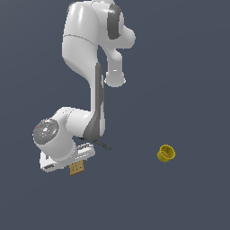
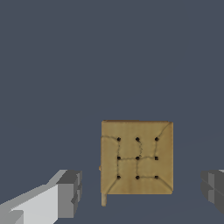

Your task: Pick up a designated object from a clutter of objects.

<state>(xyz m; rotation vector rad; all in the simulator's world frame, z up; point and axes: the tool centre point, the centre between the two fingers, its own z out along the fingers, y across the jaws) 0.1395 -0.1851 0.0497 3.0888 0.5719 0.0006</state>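
This was no home, kitchen or workshop but a bare simulated test scene; a flat, featureless slate-blue ground filled both views, with no walls, furniture or horizon; the glossy white jointed robot arm looked smoothly rendered; the few small props, such as a yellow plastic cup, cast perhaps only faint shadows, though the coarse render left that unclear.

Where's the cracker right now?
The cracker lies low on the exterior view's left, just under the open gripper; in the wrist view it sits between the fingertips, untouched.
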